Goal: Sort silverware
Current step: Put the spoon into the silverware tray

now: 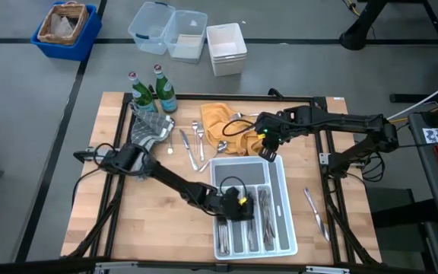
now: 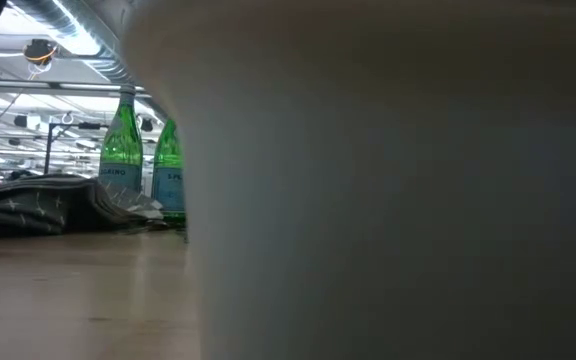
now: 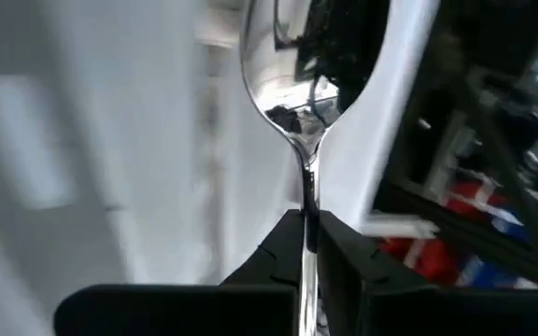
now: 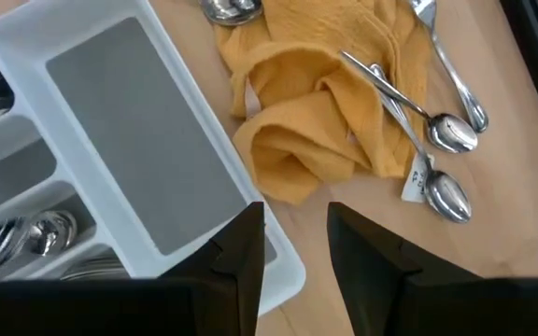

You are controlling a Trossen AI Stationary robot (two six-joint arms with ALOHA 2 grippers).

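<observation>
While pinching a spoon (image 3: 299, 103) over the white tray (image 1: 280, 176), left jaws (image 3: 308, 245) clamp its handle; right jaws (image 4: 295, 245) spread beside yellow cloth (image 4: 320, 112).

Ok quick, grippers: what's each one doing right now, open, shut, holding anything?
Left gripper: shut on a spoon, over the white tray.
Right gripper: open, holding nothing, above the tray's edge beside the yellow cloth.
</observation>
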